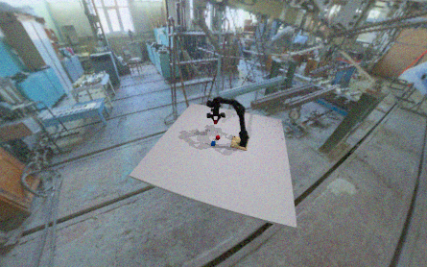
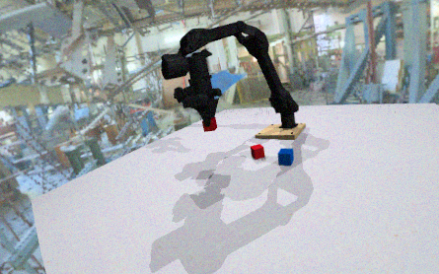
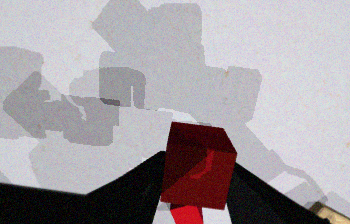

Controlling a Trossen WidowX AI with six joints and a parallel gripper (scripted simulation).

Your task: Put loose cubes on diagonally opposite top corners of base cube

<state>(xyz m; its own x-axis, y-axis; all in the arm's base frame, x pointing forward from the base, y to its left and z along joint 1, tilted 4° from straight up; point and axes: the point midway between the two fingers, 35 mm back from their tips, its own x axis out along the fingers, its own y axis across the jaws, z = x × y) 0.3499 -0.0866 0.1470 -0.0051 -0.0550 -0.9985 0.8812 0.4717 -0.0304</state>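
Observation:
My gripper [image 2: 208,121] [image 1: 215,119] [image 3: 194,162] is shut on a red cube [image 2: 210,124] [image 1: 215,121] [image 3: 198,162] and holds it well above the white table top [image 2: 370,197]. In the wrist view the cube sits between the two black fingers, tilted a little. A second red cube [image 2: 257,151] [image 1: 217,137] and a blue cube [image 2: 285,157] [image 1: 213,143] stand on the table close together, a short gap apart, to the right of and below the held cube, near the arm's foot. Only the red one shows in the wrist view, in part, at the bottom edge.
The arm stands on a small wooden plate [image 2: 281,131] [image 1: 238,142] [image 3: 333,214] just behind the two cubes. The white table top [image 1: 225,187] ends in open edges on all sides, with workshop clutter far around it.

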